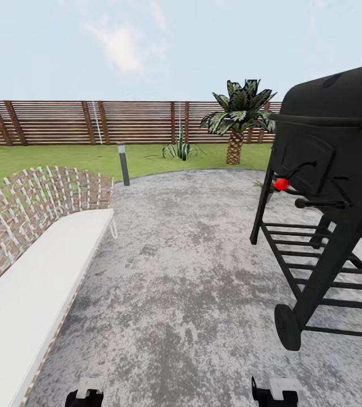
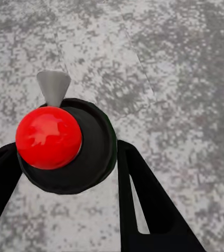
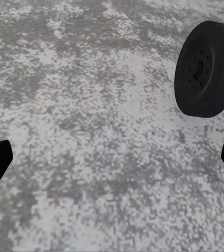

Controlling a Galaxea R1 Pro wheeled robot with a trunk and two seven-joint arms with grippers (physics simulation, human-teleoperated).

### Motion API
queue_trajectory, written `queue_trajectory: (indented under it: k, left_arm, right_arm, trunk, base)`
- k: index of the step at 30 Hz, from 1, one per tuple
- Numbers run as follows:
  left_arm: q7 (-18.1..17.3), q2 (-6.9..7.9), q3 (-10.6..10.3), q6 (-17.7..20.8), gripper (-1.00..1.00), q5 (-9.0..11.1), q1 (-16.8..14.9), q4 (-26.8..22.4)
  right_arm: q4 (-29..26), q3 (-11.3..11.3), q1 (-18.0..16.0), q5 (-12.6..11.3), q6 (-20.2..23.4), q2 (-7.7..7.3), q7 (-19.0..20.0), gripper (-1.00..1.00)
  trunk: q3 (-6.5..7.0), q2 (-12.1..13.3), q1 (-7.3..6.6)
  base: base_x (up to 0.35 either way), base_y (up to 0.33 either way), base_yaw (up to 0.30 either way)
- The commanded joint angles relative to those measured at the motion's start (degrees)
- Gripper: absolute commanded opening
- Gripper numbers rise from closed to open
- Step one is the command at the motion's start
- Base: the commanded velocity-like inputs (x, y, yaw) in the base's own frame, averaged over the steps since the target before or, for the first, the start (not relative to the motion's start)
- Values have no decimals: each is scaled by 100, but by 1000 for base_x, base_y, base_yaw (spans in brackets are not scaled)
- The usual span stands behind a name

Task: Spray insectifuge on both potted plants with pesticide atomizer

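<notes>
- The left gripper (image 2: 67, 148) is closed onto the pesticide atomizer (image 2: 64, 144). In the left wrist view its two black fingers (image 2: 143, 205) press against opposite sides of the bottle's round dark body.
- The atomizer is seen from above, with a glossy red dome on a black disc and a small grey nozzle sticking out past it. It hangs over the speckled grey patio (image 1: 192, 254) and touches nothing but the fingers.
- The right gripper (image 3: 112, 152) is spread wide. Its fingertips sit at opposite edges of the right wrist view, with nothing between them but bare paving.
- A black wheel (image 3: 206, 68) of the grill (image 1: 328, 169) stands on the paving just beyond the right gripper.
- In the head view both grippers hang low over the near edge of the patio, the left one close to the bench (image 1: 28, 294).
- The bench runs along the patio's left edge and has a white seat cushion and a woven brown-and-white back.
- The black grill stands on the patio's right side, with a red knob (image 1: 281, 183) on its front.
- A short dark post lamp (image 1: 124, 164) stands at the patio's far edge.
- Beyond the far edge lies the garden's lawn (image 1: 62, 158). A spiky green plant (image 1: 180, 148) and a palm (image 1: 236, 116) stand before the slatted wooden fence (image 1: 51, 121).
</notes>
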Motion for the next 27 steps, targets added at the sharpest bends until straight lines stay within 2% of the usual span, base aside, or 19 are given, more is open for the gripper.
queue_trajectory:
  k: [1,27]
  left_arm:
    - [-22,3,-42,-17,-100,60,-4,5]
    - [-22,3,-42,-18,-100,60,-4,7]
  right_arm:
    - [4,48,-3,6,-4,1,-49,100]
    - [5,48,-3,1,-4,17,-49,100]
  trunk:
    - [-5,-2,2]
    - [-5,-2,2]
  base:
    - [335,13,0]
    - [337,5,0]
